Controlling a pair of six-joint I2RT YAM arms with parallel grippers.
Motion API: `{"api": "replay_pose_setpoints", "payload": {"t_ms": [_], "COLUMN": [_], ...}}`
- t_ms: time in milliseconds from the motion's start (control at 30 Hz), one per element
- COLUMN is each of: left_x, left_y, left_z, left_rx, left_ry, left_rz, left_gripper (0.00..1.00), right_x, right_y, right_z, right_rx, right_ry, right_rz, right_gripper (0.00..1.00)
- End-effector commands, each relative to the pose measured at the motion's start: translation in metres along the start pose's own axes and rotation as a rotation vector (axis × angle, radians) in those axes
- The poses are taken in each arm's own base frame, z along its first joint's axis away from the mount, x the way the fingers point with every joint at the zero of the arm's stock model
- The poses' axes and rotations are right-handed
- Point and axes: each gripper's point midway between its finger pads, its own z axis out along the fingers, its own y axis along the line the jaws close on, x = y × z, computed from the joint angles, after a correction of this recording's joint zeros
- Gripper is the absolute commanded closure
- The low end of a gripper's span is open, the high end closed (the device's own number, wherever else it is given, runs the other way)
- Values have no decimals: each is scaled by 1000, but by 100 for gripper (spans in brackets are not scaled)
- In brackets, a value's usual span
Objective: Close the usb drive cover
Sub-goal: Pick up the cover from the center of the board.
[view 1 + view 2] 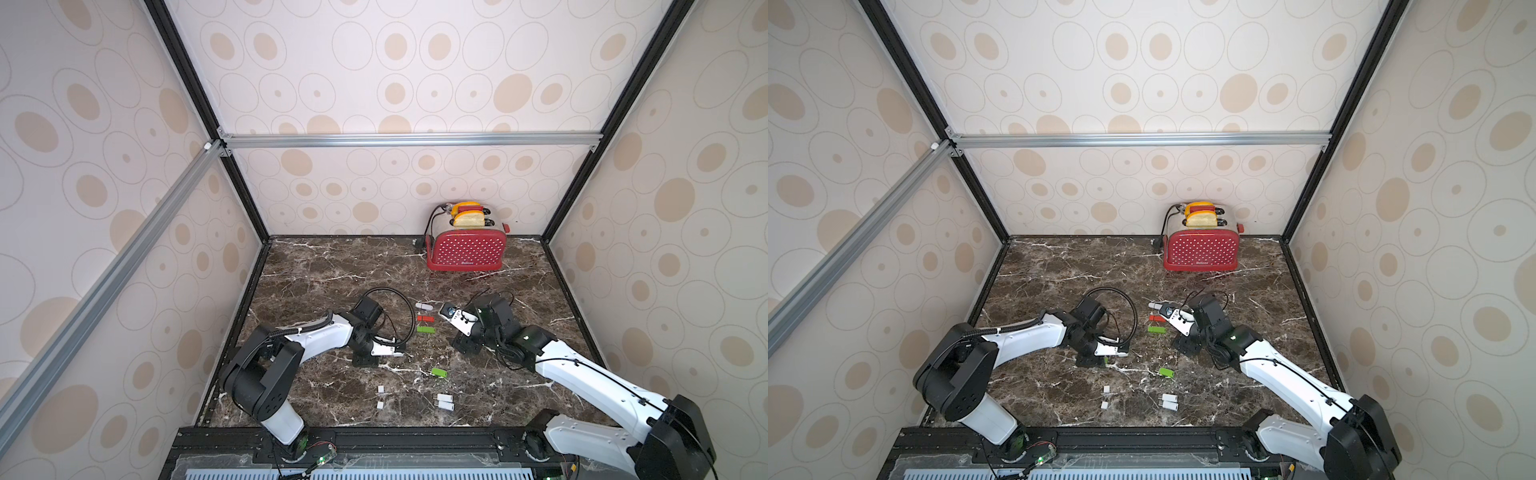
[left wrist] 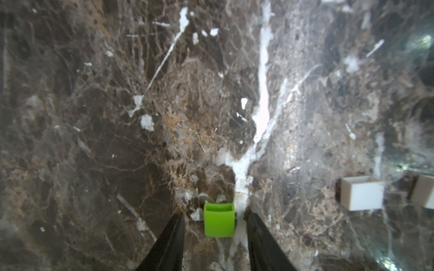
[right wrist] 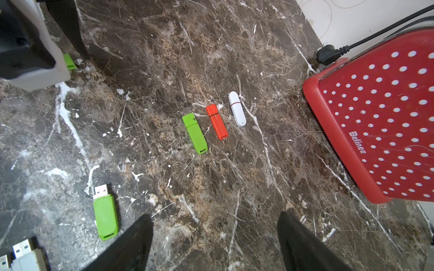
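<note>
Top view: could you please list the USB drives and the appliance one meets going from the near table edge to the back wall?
Pair of uncapped white drives → uncapped green drive → capped green drive → red drive → capped white drive → red toaster.

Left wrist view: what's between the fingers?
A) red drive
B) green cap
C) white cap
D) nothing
B: the green cap lies on the marble table between the left gripper fingers, with a gap on each side; the white caps lie well outside the fingers.
</note>
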Motion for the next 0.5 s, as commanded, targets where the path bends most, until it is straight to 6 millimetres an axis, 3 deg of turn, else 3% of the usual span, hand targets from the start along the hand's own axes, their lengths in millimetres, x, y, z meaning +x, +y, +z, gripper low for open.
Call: {"api": "replay_pose_setpoints", "payload": {"t_ms": [0, 200, 467], "left_x": [21, 20, 18], "left_y": [-18, -15, -13], "left_z": [11, 11, 9], "left_rx": [86, 81, 67], "left_ry": [100, 103, 93], "left_rz": [2, -4, -1], "left_gripper": [63, 74, 81], "right_x": [0, 0, -2], "right_y": [-1, -1, -1], "right_z": [1, 1, 0], "right_rx": [0, 3, 3], "right_ry": [-1, -1, -8], "right_rz": [5, 6, 27], "right_gripper": [13, 13, 13]}}
